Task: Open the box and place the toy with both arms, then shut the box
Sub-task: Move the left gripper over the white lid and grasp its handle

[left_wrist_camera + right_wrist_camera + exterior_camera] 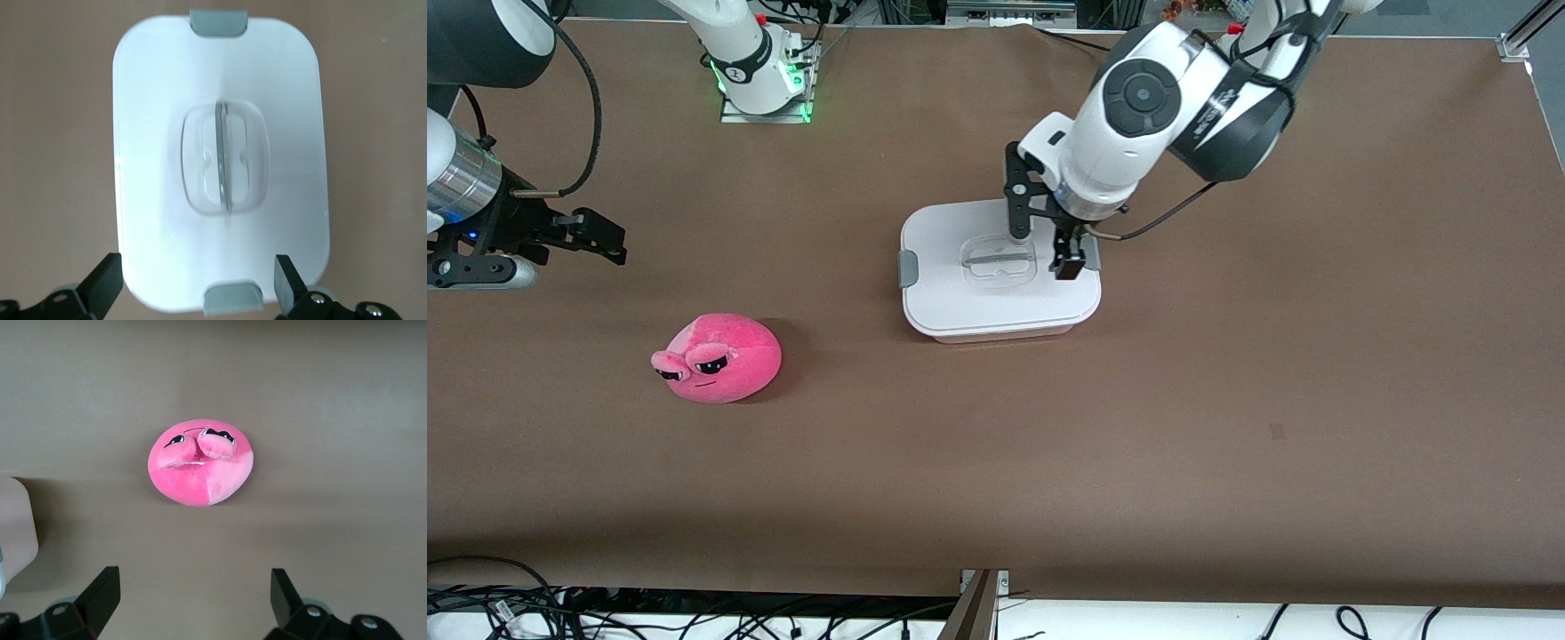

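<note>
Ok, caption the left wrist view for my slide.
Open left claw over the shut white-lidded plastic box, above its recessed handle.

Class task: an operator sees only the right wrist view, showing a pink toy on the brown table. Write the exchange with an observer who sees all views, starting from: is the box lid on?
Observer: Yes, the white lid sits on the box.
Operator: Where is the left gripper?
Observer: The left gripper is open, over the lid's centre handle.
Operator: And the toy?
Observer: The toy lies toward the right arm's end, nearer the front camera than the box.
</note>
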Tool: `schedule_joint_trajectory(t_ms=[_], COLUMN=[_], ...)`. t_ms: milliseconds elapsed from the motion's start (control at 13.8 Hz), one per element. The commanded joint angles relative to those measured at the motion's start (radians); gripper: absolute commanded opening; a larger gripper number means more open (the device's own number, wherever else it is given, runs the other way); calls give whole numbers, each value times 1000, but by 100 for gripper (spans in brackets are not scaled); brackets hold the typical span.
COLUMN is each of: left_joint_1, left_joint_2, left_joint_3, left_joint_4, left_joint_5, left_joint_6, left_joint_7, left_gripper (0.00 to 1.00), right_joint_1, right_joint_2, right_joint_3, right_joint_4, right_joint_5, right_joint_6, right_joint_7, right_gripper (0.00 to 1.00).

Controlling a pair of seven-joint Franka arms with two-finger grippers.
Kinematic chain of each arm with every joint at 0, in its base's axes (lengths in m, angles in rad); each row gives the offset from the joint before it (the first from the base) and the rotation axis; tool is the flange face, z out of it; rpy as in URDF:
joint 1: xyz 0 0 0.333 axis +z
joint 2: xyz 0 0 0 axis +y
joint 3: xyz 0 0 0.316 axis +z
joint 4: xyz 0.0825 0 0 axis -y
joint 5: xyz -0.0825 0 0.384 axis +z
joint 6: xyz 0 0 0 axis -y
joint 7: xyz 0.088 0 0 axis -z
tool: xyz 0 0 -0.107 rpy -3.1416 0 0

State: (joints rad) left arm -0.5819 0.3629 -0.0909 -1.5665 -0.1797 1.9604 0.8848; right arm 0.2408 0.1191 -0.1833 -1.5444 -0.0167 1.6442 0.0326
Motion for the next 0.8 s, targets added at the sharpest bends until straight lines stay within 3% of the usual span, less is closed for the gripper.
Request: schedule_joint_trajectory(t_ms=[0,290,725], left_joint_1=[-9,-64,-111], left_joint_2=[74,119,123], left_joint_3=[-3,-1,0], left_joint_4=[30,3,-23], left_joint_5=[-81,-83,-64], left_joint_6=[86,185,201], left_joint_7=[14,-26,-76], left_gripper=[100,100,100], right_joint_1=[-3,-5,-6], right_joint_2=[13,13,13], right_joint_3=[4,2,4], right_joint_4=[29,29,29], right_joint_5=[-2,-2,-2], right_joint_6=[-18,-18,-17], right_joint_7=[3,4,7], right_gripper=[100,100,100])
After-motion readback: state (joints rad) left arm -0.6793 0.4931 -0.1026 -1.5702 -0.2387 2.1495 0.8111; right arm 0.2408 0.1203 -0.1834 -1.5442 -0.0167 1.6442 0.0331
